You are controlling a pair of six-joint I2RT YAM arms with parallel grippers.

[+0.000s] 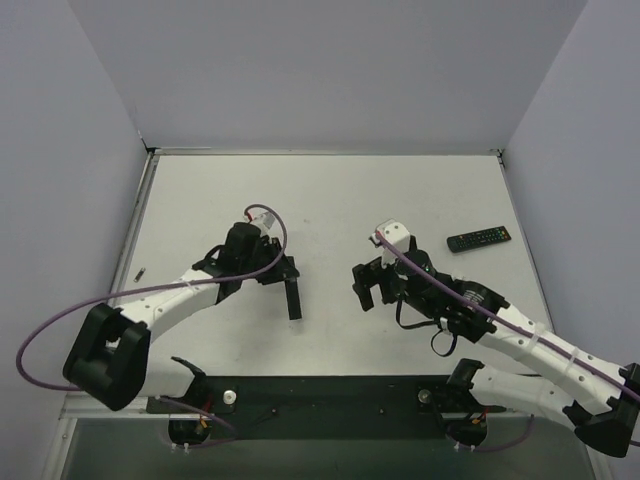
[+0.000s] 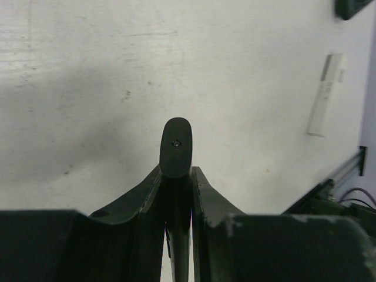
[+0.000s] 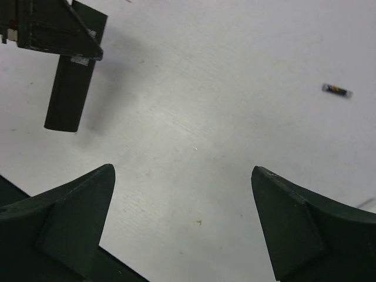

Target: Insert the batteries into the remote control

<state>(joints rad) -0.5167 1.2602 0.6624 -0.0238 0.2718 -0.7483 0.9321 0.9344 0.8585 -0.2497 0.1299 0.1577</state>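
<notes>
I'm seeing two batteries (image 3: pixel 336 90), tiny dark cylinders with pale ends, one lying near the table's (image 1: pixel 330 190) left edge. The left gripper (image 2: pixel 176 182) is clamping a slim black bar (image 3: pixel 66 100). The right gripper (image 3: pixel 182 170) is gaping wide, empty.

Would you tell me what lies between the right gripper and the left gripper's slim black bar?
Only bare white tabletop separates the right gripper from the slim black bar, per the top view.
</notes>
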